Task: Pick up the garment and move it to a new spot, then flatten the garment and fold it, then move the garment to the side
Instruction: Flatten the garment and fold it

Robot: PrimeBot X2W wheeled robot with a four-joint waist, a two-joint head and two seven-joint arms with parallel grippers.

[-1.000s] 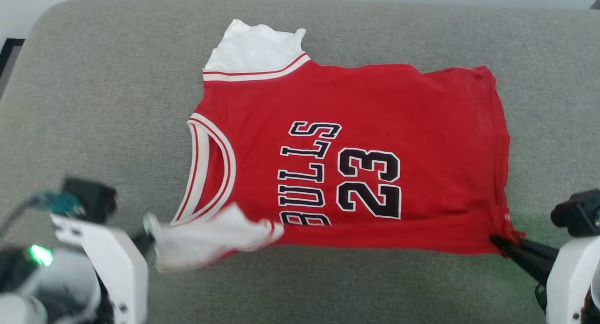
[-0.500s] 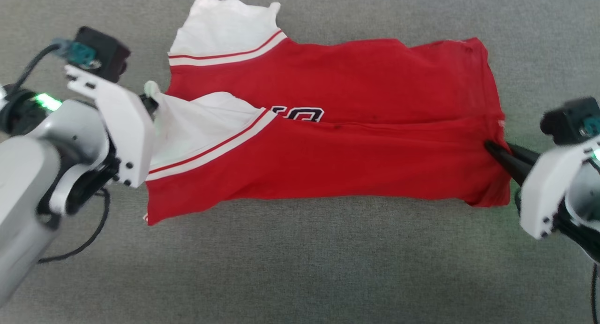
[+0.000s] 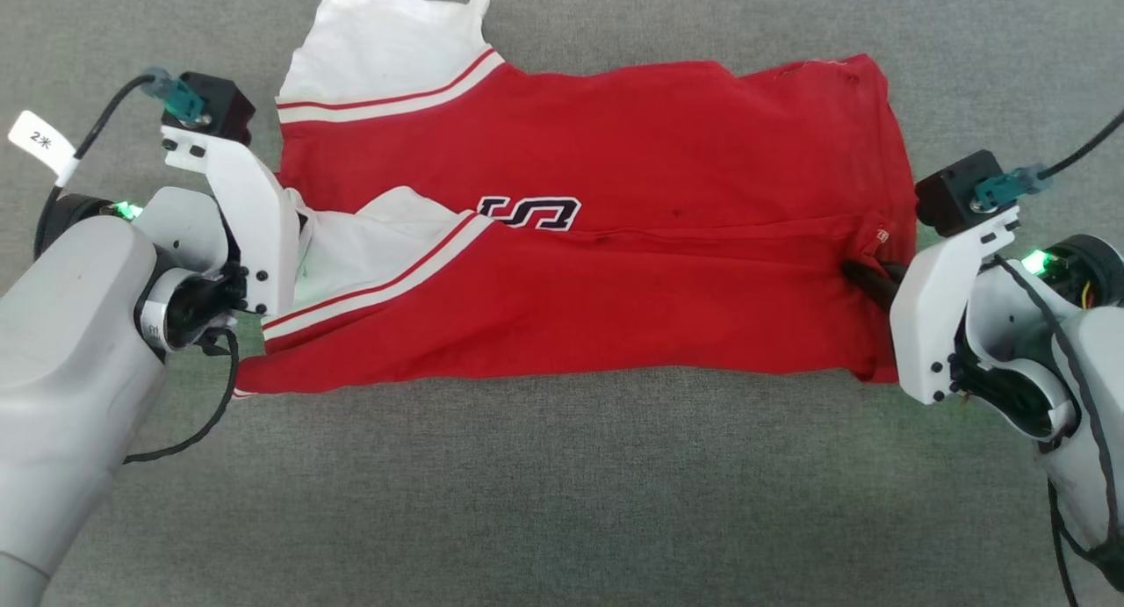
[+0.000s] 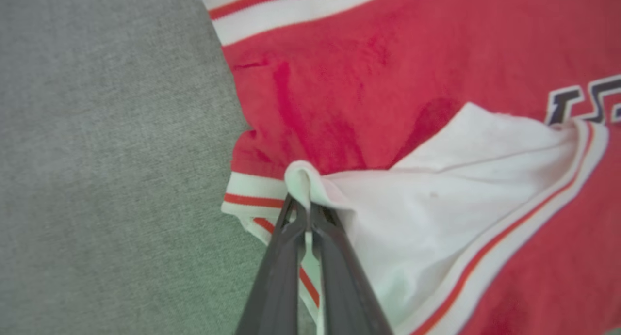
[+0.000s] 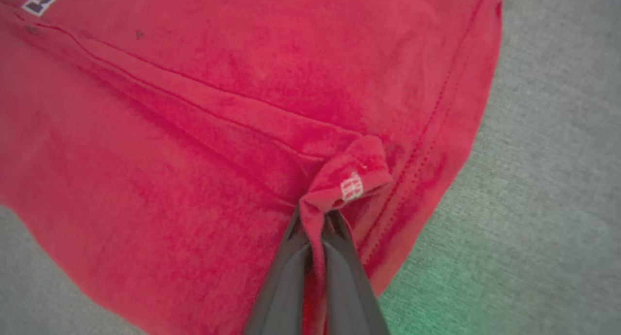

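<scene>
Across the grey padded surface (image 3: 562, 484), the near half of the garment (image 3: 615, 264) has come up and over its middle since 1 second ago, so it now lies folded lengthwise with most of the black lettering (image 3: 529, 212) covered. Our left gripper (image 4: 306, 214) is clamped on the rim of the near white sleeve (image 4: 436, 180) and our right gripper (image 5: 318, 228) on the red hem corner (image 5: 356, 175). We judge this the fold step; next we must lay both pinched points down level, flap taut, before the 2 grips let go.
</scene>
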